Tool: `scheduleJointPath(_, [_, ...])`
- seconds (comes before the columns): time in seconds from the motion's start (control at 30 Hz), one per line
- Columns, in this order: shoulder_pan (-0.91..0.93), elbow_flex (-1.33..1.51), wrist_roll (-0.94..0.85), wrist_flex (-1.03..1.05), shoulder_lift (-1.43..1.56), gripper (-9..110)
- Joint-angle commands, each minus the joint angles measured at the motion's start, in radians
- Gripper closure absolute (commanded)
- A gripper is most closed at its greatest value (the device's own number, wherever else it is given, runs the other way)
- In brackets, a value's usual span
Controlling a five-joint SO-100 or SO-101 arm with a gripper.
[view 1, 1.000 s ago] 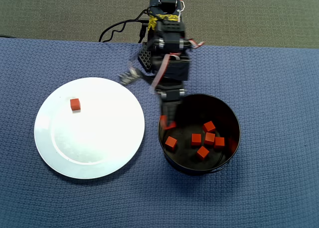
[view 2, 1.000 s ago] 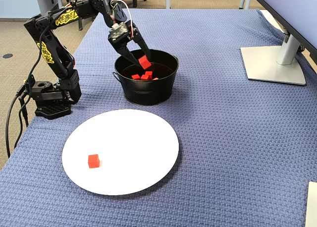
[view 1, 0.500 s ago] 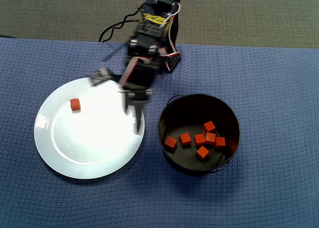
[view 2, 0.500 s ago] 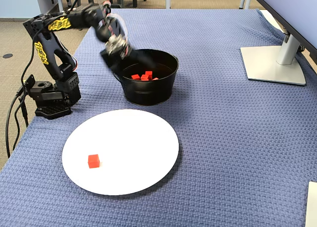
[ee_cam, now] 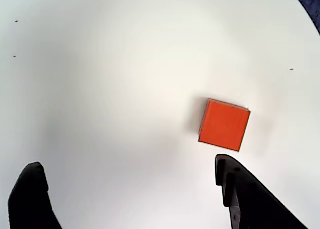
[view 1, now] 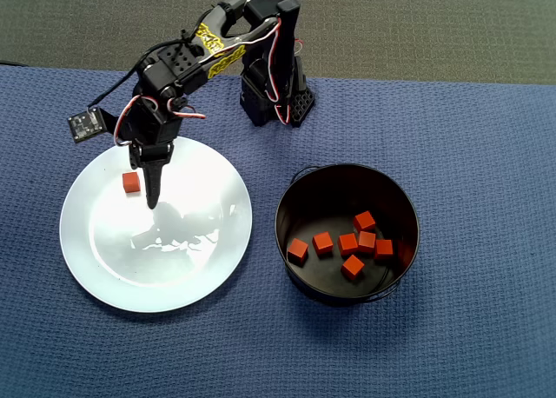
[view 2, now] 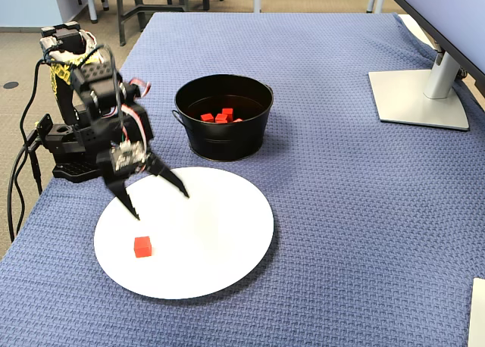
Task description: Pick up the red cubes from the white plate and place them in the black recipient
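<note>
Overhead view: camera fixed above the counter (view 1: 486, 137), looking straight down; arm base at the top edge, plate (view 1: 200, 276) to the left, pot (view 1: 287, 198) to the right, all taken in from a moderate height. Fixed view: camera stands off the counter's near edge, raised, looking obliquely across it; arm at the left, pot (view 2: 227, 146) behind, plate (view 2: 227, 233) in front, a monitor stand (view 2: 420, 97) at the right. Wrist view: camera rides on the arm, very close, facing down onto the plate (ee_cam: 110, 79); both tips of the claw (ee_cam: 127, 181) enter from the bottom edge. All three views share the plate and its single cube (ee_cam: 224, 125).
</note>
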Motion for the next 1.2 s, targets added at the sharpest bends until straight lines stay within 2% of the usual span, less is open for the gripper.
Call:
scheduleJointPath(0.0, [0.044, 0.008, -0.046, -0.094, -0.015, 64])
scheduleJointPath(0.33, [0.064, -0.015, 0.029, -0.098, -0.091, 69])
scheduleJointPath(0.47, [0.066, -0.041, 0.110, -0.095, -0.115, 70])
scheduleJointPath(0.73, [0.080, -0.221, 0.224, 0.041, -0.241, 74])
scheduleJointPath(0.93, [0.087, -0.218, 0.238, 0.054, -0.258, 76])
scheduleJointPath(1.17, [0.089, -0.137, 0.224, -0.035, -0.253, 77])
